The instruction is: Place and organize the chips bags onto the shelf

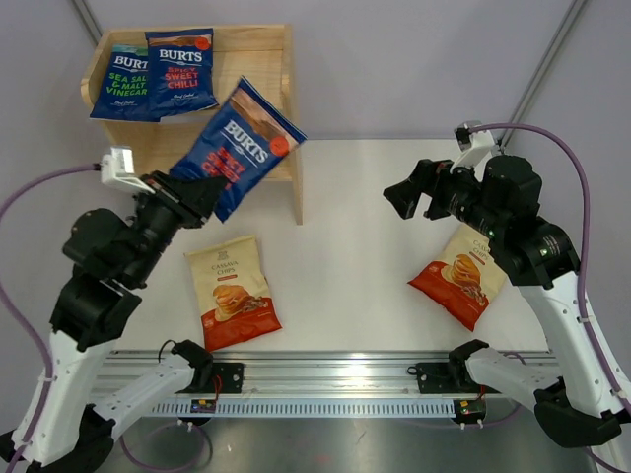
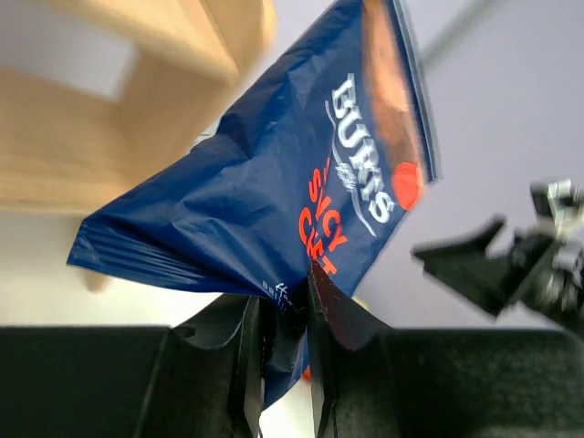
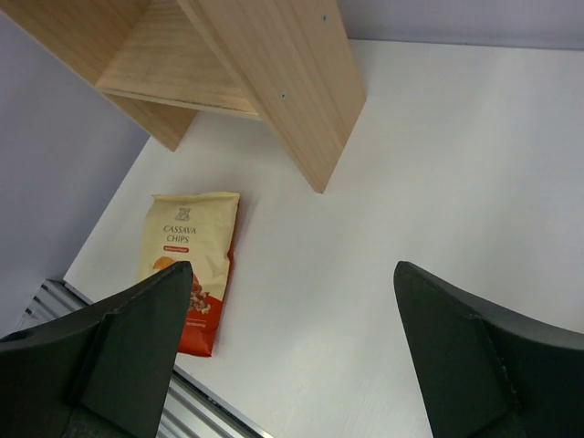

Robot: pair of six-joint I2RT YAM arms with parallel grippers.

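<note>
While right tool (image 3: 292, 276) gapes, left tool (image 2: 285, 301) pinches bag (image 2: 274, 182).

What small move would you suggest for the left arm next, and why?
Probably ease the dark blue foil BURTS bag forward onto the light wooden shelf, right of the two blue bags there. The left pincer is shut on its lower edge, and it hangs before the shelf, not yet on it.

a green-lettered burts bag (image 1: 126, 84) and a red-lettered burts bag (image 1: 180, 71) sit overlapping at the left of the wooden shelf (image 1: 266, 59), on its top tier, a third blue bag (image 1: 237, 148) hangs tilted in the air before its right panel, and a left cream bag (image 1: 234, 291) and a right cream bag (image 1: 463, 276) lie flat, well apart.
</note>
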